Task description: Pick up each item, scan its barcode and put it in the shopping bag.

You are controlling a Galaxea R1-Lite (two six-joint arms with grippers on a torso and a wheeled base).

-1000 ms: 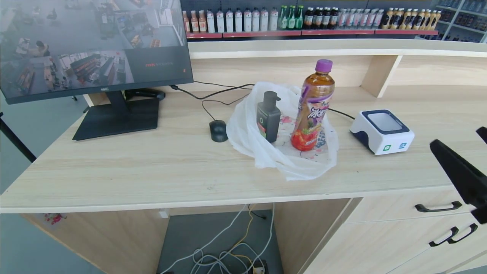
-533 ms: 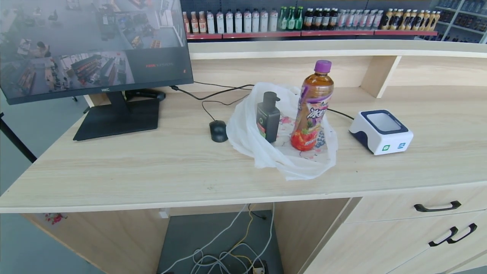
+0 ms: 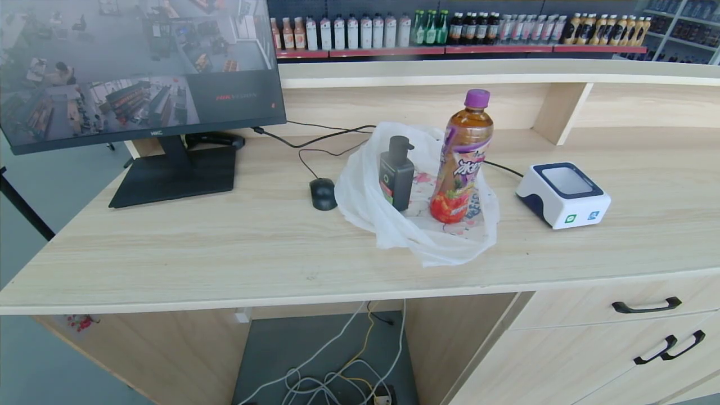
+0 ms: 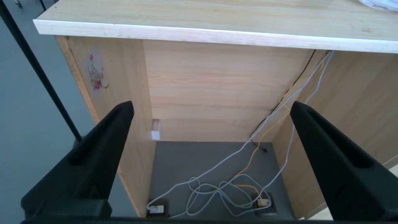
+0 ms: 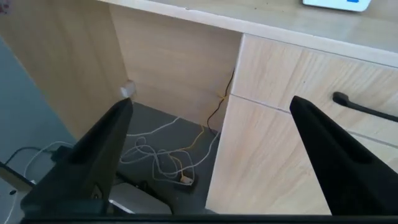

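The left pincer (image 4: 211, 121) and right pincer (image 5: 211, 115) hung open before the bench (image 3: 225, 242), bottle (image 3: 464, 157) and dispenser (image 3: 396, 171) standing in the bag (image 3: 365, 211).

Counter (image 3: 225, 242): monitor (image 3: 135, 67), mouse (image 3: 323, 193), shopping bag (image 3: 365, 208), scanner (image 3: 563, 194).

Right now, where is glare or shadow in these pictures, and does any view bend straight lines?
Head view: the window of the scanner reflects pale light; the shopping bag throws a faint shadow on the counter, whose front edge looks bowed. Left wrist view: the left gripper is a dark silhouette before the shaded space under the counter. Right wrist view: the right gripper likewise.
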